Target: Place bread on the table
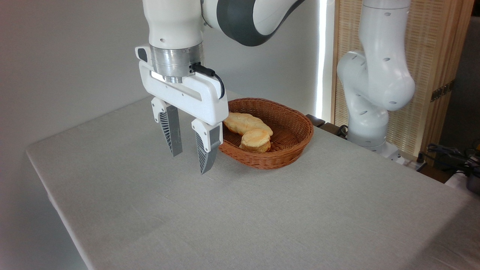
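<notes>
So far nothing moved: bread (pixel 255 139) sits in wicker basket (pixel 290 150) beside long loaf (pixel 243 123). Gripper (pixel 189 163) above table (pixel 262 210), fingers (pixel 170 131) apart, empty. Grasp, lift, placement all remain.

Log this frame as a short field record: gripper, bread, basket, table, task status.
gripper: open, empty, fingers pointing down, hanging left of the basket
bread: small round bun, inside the basket, against the long loaf
long loaf: in the basket, behind the bun
basket: brown oval wicker, on the table
table: light grey cloth, nothing else visible on it
task status: bread not yet picked up, not on the table
</notes>
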